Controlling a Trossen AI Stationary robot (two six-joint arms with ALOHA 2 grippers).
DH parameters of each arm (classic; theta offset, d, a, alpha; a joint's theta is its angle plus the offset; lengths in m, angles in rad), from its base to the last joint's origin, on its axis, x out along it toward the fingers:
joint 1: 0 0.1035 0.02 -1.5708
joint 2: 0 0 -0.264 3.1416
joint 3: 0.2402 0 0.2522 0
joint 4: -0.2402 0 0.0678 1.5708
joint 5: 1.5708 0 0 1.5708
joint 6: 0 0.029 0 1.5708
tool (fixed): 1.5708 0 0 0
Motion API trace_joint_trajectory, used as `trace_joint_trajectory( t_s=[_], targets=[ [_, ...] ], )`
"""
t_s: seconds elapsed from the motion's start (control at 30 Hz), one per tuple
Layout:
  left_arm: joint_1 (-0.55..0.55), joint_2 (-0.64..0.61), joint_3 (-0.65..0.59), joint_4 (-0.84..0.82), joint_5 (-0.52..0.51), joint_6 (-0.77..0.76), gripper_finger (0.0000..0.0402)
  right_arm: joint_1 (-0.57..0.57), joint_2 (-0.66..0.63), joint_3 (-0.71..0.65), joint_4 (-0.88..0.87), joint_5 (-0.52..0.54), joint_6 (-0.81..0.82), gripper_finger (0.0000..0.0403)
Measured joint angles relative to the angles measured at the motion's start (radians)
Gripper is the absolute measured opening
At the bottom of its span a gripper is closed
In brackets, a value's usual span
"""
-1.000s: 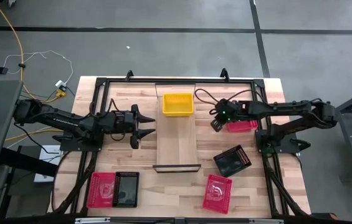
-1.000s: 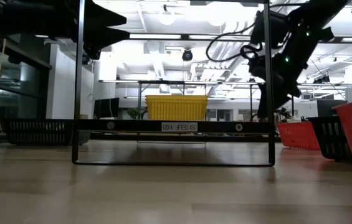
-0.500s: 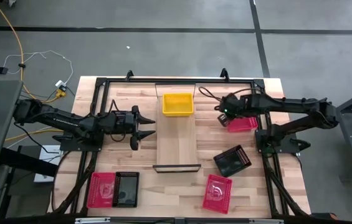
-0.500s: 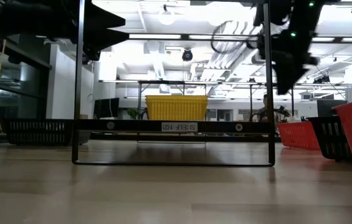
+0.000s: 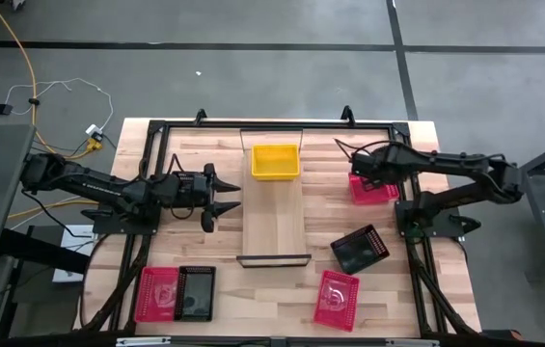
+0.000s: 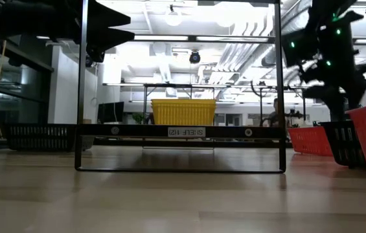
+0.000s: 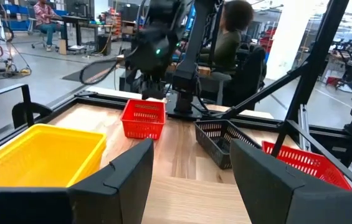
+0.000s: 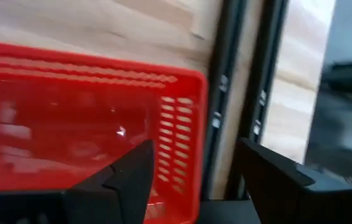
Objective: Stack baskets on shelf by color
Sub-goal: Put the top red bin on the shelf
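A yellow basket (image 5: 275, 161) sits on the far end of the pale shelf (image 5: 274, 220) in the middle of the table. A red basket (image 5: 378, 190) rests flat on the tabletop to the shelf's right. My right gripper (image 5: 358, 173) hovers open over that basket's right edge, and its wrist view looks down past the fingers into the red mesh (image 8: 82, 124). My left gripper (image 5: 233, 195) waits open, held level just left of the shelf and pointing toward it, with nothing between its fingers (image 7: 191, 162).
A black basket (image 5: 359, 248) and another red basket (image 5: 336, 299) lie at the near right. A red basket (image 5: 156, 292) and a black one (image 5: 196, 292) lie side by side at the near left. Dark frame bars (image 8: 225, 93) run along the table edges. A person sits beyond the right side (image 7: 228, 37).
My right gripper has moved from the gap beside the shelf toward the table's right edge and now stands over the red basket. The baskets have not moved.
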Motion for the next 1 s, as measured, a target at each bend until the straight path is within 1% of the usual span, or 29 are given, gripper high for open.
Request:
trace_joint_trajectory(
  t_s=[0.13,0.3,0.5,0.67,0.8,0.9,1.0],
  targets=[
    [0.000,0.000,0.000,0.000,0.001,-0.001,0.0202,-0.058,0.001,-0.049,0.037,0.007,-0.026,0.0220],
    [0.000,0.000,0.000,0.000,0.002,0.000,0.0202,-0.119,0.001,-0.076,0.119,-0.042,-0.103,0.0220],
    [0.000,0.000,0.000,0.000,0.002,0.000,0.0202,-0.204,0.001,-0.106,0.136,-0.035,-0.140,0.0220],
    [0.000,0.000,0.000,0.000,0.003,-0.001,0.0202,-0.258,0.001,-0.137,0.238,-0.114,-0.204,0.0220],
    [0.000,0.000,0.000,0.001,0.007,-0.003,0.0202,-0.288,0.001,-0.162,0.277,-0.124,-0.218,0.0220],
    [0.000,0.000,0.000,0.001,0.008,-0.004,0.0202,-0.294,0.001,-0.163,0.280,-0.123,-0.218,0.0206],
    [0.000,0.000,0.000,0.001,0.008,-0.003,0.0202,-0.293,0.001,-0.163,0.279,-0.119,-0.218,0.0163]
  ],
)
